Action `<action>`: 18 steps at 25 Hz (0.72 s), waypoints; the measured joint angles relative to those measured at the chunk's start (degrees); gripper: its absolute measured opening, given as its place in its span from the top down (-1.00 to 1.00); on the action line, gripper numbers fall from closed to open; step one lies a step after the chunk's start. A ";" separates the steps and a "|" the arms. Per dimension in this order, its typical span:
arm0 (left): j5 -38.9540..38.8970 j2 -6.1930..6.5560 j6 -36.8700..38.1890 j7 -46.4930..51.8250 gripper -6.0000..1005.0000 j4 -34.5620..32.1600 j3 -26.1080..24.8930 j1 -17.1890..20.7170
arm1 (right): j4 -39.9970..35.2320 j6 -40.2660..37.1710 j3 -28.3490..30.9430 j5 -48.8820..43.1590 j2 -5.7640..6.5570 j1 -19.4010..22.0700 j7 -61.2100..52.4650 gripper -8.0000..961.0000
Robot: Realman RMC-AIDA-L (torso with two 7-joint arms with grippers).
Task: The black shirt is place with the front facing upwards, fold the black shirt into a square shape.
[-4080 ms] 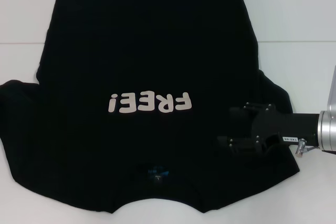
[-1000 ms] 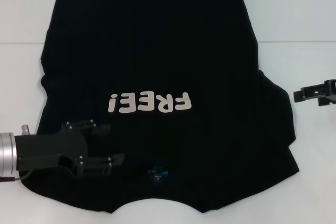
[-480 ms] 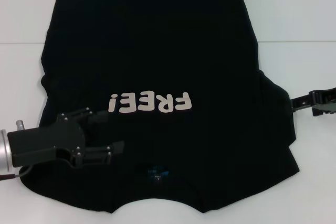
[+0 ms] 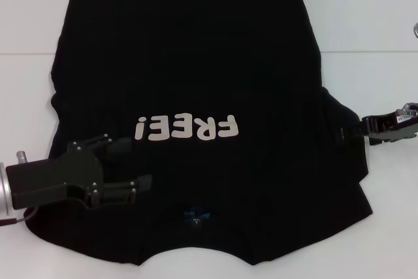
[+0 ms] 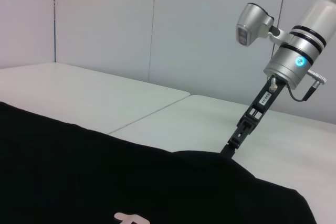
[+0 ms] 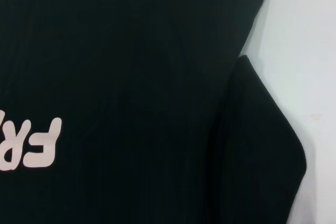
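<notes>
Black shirt [image 4: 189,83] lies front up on the white counter [image 4: 366,24], filling most of the head view. "FREE!" lettering [image 4: 186,127] sits near centre, reading upside down from the robot's side. Blue neck label [image 4: 196,215] at 6 o'clock, hem edge at 12 o'clock.

Left sleeve: looks folded in over the body; the left outline runs fairly straight, with no sleeve spread out on the counter. Left pincer [image 4: 134,168] rests over that area at about 8 o'clock, fingers spread moderately apart, nothing visibly pinched between them.

Right sleeve [image 6: 262,145]: also appears turned in, a flap lying along the right edge at 3 to 4 o'clock. The right wrist view shows its rounded fold line against bare counter.

Right pincer [image 4: 349,130] at 3 o'clock, tip at the shirt's right edge. The left wrist view shows it [image 5: 231,148] coming down slim onto the cloth margin. Whether it has cloth in it: cannot tell.

Progress, as judged: early to middle. Side folds seem largely in place, though the right edge is still uneven. The shape remains long from neck to hem. Still to do: bring hem toward collar, or the reverse, to reach a square.
</notes>
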State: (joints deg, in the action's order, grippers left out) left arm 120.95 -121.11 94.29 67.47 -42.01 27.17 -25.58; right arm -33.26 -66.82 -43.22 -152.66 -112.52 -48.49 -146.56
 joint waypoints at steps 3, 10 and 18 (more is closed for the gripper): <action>-0.02 0.00 0.02 0.01 -0.74 0.02 -0.01 0.01 | 0.13 0.33 -0.44 -0.05 0.00 -0.13 -0.34 -0.76; -0.02 0.00 0.03 0.16 -0.74 0.09 -0.02 0.01 | 0.57 1.45 -2.59 -0.14 -0.08 -0.20 -0.49 -0.67; -0.02 0.24 0.36 0.20 -0.74 0.09 -1.01 0.10 | 0.65 1.84 -2.84 -0.18 -0.15 -0.29 -0.69 0.24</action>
State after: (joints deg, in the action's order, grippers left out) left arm 120.93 -120.88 94.65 67.68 -41.92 26.16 -25.48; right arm -32.61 -64.99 -46.05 -152.85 -112.67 -48.79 -147.25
